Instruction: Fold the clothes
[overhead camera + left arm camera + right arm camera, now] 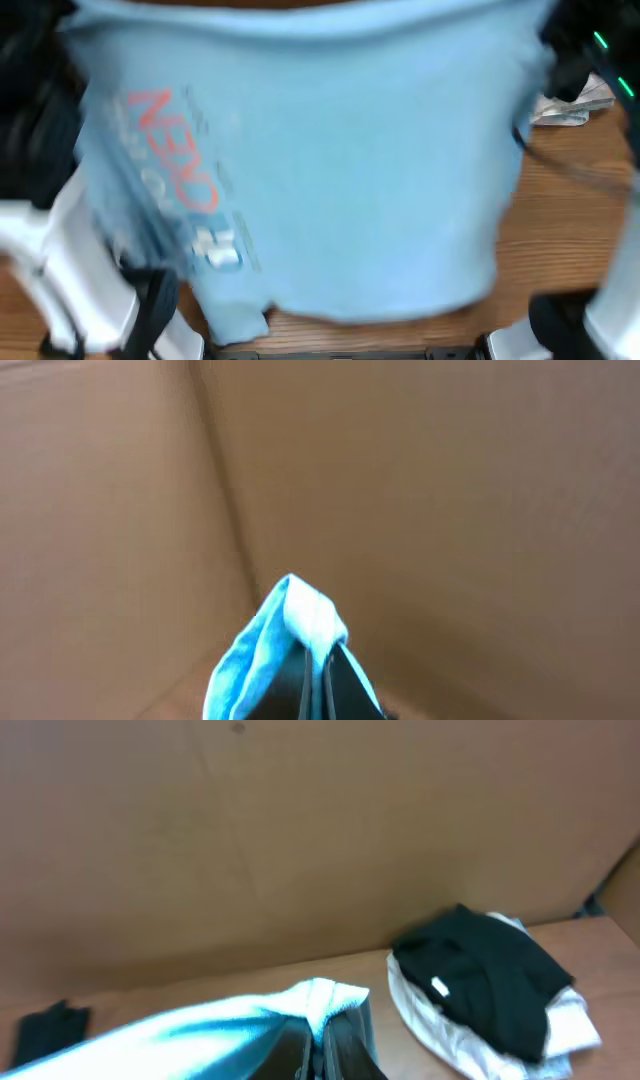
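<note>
The light blue T-shirt (330, 170) hangs spread wide above the table in the overhead view, blurred, its red-orange and white lettering (175, 150) on the left side. Its lower hem dangles near the table's front edge. In the left wrist view my left gripper (320, 672) is shut on a bunched blue corner of the shirt (290, 620). In the right wrist view my right gripper (318, 1038) is shut on another corner of the shirt (320, 995), and the cloth stretches off to the left. In the overhead view both grippers are hidden at the shirt's upper corners.
A black garment (490, 965) lies on a white one (470, 1040) on the wooden table (570, 230) at the right. A small dark item (50, 1025) lies at the left. Brown cardboard walls (450, 490) stand behind. White arm bases (80, 270) flank the front.
</note>
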Tool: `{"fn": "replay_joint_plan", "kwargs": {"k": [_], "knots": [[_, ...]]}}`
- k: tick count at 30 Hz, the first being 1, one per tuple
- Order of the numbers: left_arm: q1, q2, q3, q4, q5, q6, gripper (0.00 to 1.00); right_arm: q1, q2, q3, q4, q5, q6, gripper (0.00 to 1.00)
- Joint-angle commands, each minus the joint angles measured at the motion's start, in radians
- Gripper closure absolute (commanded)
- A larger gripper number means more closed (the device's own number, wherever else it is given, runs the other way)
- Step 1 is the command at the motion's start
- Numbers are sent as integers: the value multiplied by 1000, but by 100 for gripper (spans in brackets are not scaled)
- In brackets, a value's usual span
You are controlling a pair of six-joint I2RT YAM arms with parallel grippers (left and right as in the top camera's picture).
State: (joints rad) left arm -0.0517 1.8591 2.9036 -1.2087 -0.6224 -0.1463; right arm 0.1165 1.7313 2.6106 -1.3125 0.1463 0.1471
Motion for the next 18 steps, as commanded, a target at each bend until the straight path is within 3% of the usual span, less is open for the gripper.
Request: {"fn": "replay_joint_plan", "kwargs": {"k": [1, 9, 18], "knots": [[7, 74, 4, 149, 66, 103, 96, -6, 52, 6, 140, 63, -68, 96], [8, 82, 5, 375, 166, 157, 96, -25, 58, 9, 385, 59, -182, 96], [79, 116, 4, 323, 353, 168, 96, -101, 150, 8, 293, -29, -176, 96]]}}
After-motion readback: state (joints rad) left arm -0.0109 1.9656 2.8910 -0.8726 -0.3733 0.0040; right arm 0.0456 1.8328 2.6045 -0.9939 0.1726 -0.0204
